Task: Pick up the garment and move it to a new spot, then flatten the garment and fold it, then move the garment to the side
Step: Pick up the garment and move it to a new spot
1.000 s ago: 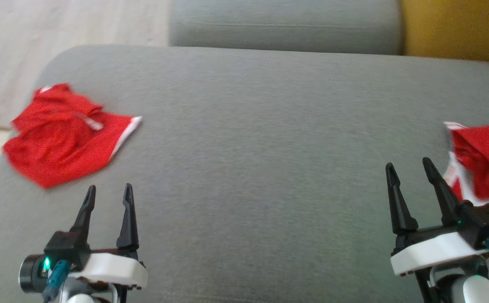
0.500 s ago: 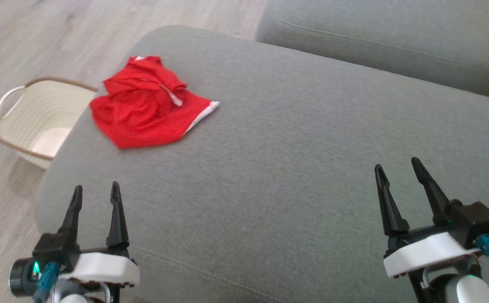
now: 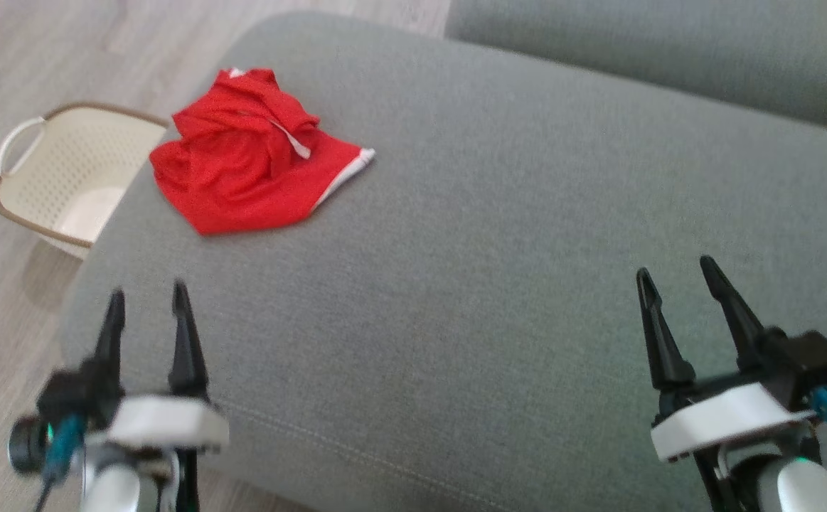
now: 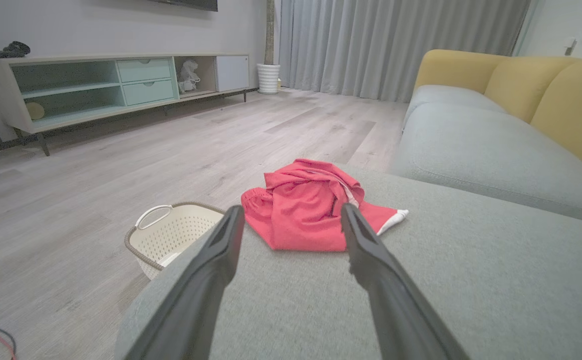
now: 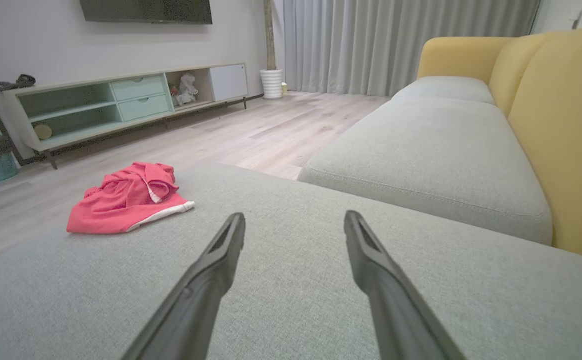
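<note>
Since the earlier frames the head camera has been swung and tipped a bit, so the whole picture is shifted. The crumple of the garment is unchanged.

Nearest, the left gripper [image 3: 147,288] is seen smeared with blur at the near left edge of the grey cushion [image 3: 456,284], fingers spread wide, nothing held. The right gripper [image 3: 674,266] is parked well off to the right over bare fabric, also spread wide and empty.

Further out, the red garment [image 3: 242,160] is bunched up near the cushion's far left corner, white trim showing, framed between the left fingers in the left wrist view. Just past that edge, a cream basket [image 3: 57,167] is set on the wood floor [image 3: 29,57]. Beyond, a second grey seat [image 3: 669,64], yellow backrests [image 5: 561,125], a low cabinet [image 4: 95,85] and grey curtains [image 4: 396,45] can be made out.
</note>
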Robot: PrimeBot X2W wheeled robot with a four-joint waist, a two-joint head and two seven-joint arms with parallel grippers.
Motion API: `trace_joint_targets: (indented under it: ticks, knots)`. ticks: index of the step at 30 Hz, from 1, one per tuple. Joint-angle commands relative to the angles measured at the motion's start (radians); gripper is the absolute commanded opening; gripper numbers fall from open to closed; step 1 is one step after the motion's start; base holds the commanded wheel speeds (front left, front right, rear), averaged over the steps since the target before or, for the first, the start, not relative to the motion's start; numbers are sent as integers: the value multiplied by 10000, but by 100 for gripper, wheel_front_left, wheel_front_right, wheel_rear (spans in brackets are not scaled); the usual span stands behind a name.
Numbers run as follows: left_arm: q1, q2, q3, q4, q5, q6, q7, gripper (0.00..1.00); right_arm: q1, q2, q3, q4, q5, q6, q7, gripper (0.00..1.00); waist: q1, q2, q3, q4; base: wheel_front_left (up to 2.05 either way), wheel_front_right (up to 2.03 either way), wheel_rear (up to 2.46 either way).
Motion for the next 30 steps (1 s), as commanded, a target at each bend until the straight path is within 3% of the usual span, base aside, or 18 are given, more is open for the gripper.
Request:
trace_joint_targets:
  ticks: [1, 7, 15, 21, 22, 23, 25, 30]
  knots:
    - [-1092, 23, 433, -186, -4, -41, -118, 100, -629, -43, 282, -505, -152, 67, 144, 100, 0, 0, 569, -217, 0, 0, 0]
    - [-3578, -48, 569, 1431, -256, -769, -121, 100, -1666, -400, 515, -1172, -542, 67, 729, 100, 0, 0, 2174, -706, 0, 0, 0]
    - [-7135, 173, 573, 6485, -625, -1889, -94, 100, -2256, -812, 475, -1576, -530, 67, 1158, 100, 0, 0, 3524, -1176, 0, 0, 0]
    - [-8860, 470, 512, 9784, -877, -2512, 772, 100, -2431, -784, 494, -1516, -396, 67, 1113, 100, 0, 0, 3756, -1486, 0, 0, 0]
    - [-9029, 496, 511, 10213, -957, -2626, 1028, 75, -2456, -761, 501, -1484, -367, 67, 1087, 100, 0, 0, 3759, -1536, 0, 0, 0]
    - [-9181, 520, 561, 10516, -1076, -2730, 1119, 0, -2477, -748, 504, -1445, -351, 67, 1063, 100, 0, 0, 3753, -1582, 0, 0, 0]
    - [-9381, 642, 584, 11040, -1194, -2856, 1264, 0, -2522, -703, 492, -1348, -320, 67, 1007, 100, 0, 0, 3707, -1673, 0, 0, 0]
    - [-9697, 1058, 486, 11379, -1129, -2983, 386, 0, -2698, -632, 298, -1170, -267, 67, 720, 100, 0, 0, 3405, -1738, 0, 0, 0]
